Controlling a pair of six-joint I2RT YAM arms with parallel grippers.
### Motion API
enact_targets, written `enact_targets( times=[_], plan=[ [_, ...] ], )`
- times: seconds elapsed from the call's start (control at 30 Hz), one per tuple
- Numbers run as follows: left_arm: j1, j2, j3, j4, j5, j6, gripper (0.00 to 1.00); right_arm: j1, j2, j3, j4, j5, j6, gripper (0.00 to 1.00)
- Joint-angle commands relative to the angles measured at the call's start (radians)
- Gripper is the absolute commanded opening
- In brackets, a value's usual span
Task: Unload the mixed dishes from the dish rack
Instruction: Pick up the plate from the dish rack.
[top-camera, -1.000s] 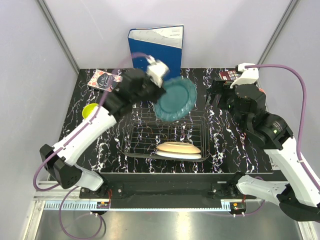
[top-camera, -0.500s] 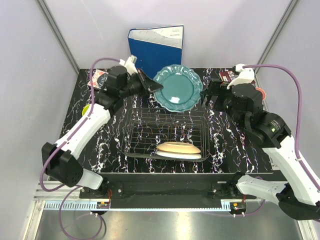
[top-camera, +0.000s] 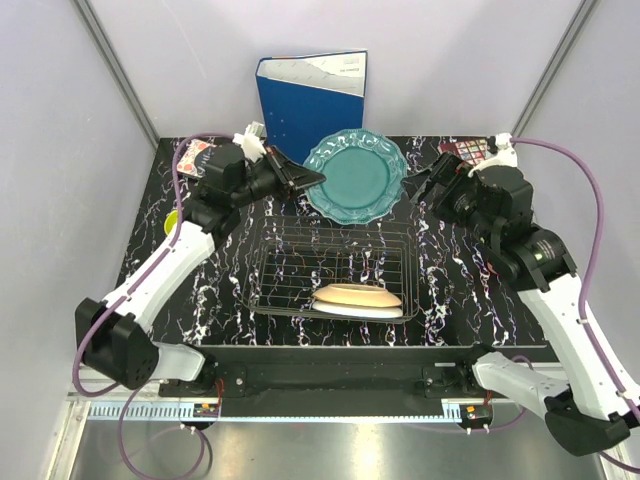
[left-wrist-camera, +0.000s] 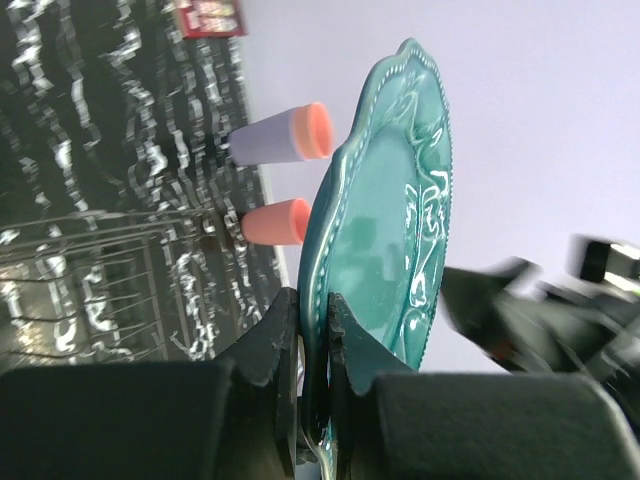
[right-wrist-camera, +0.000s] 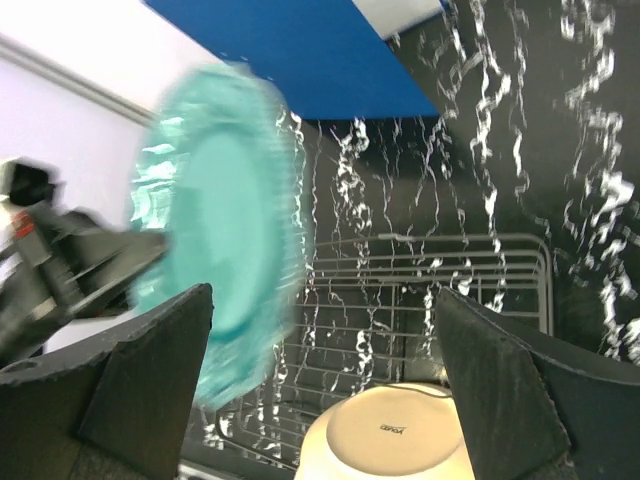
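Spotted the yellow-green bowl (top-camera: 176, 222) at the far left edge of the tabletop (top-camera: 450, 300), with a small book (top-camera: 197, 153) beyond it near the back corner. Found the left end effector (top-camera: 305, 177) (left-wrist-camera: 312, 300) pinched on the rim of the teal plate (top-camera: 356, 180) (left-wrist-camera: 385, 240), holding it tilted and clear of the tabletop, over the back edge of the dish rack (top-camera: 330, 262) and in front of the blue binder (top-camera: 310, 105). Noted the rack mid-tabletop, the cream plate (top-camera: 357, 295) lying over the white plate (top-camera: 360, 311) in its near right corner. Made out, through the left wrist view, a lavender cup (left-wrist-camera: 275, 135) and a pink cup (left-wrist-camera: 275, 222) on the tabletop beyond the plate. Saw the right end effector (top-camera: 432, 185) (right-wrist-camera: 322, 300) spread wide just right of the teal plate, gripping nothing.
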Motion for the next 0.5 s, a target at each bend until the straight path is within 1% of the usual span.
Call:
enact_targets(
  times=[0.0, 0.17, 0.27, 0.3, 0.33, 0.4, 0.43, 0.47],
  plan=[
    [-0.002, -0.1, 0.054, 0.211, 0.07, -0.05, 0.0, -0.033, 0.022, -0.037, 0.113, -0.189, 0.092, 1.0],
    [-0.016, -0.105, 0.04, 0.205, 0.069, -0.036, 0.0, -0.034, 0.071, -0.045, 0.247, -0.298, 0.126, 0.99],
    [-0.021, -0.107, 0.04, 0.196, 0.069, -0.031, 0.0, -0.036, 0.11, -0.041, 0.291, -0.335, 0.135, 0.96],
    [-0.021, -0.108, 0.04, 0.196, 0.07, -0.03, 0.0, -0.034, 0.117, -0.039, 0.297, -0.346, 0.137, 0.89],
    [-0.022, -0.107, 0.04, 0.196, 0.07, -0.028, 0.0, -0.033, 0.123, -0.04, 0.308, -0.358, 0.14, 0.84],
    [-0.022, -0.107, 0.038, 0.196, 0.069, -0.027, 0.0, -0.034, 0.133, -0.054, 0.341, -0.384, 0.155, 0.68],
    [-0.022, -0.105, 0.037, 0.196, 0.069, -0.028, 0.0, -0.034, 0.136, -0.059, 0.351, -0.392, 0.161, 0.47],
    [-0.022, -0.103, 0.035, 0.198, 0.067, -0.027, 0.0, -0.034, 0.14, -0.065, 0.361, -0.405, 0.166, 0.37]
  ],
)
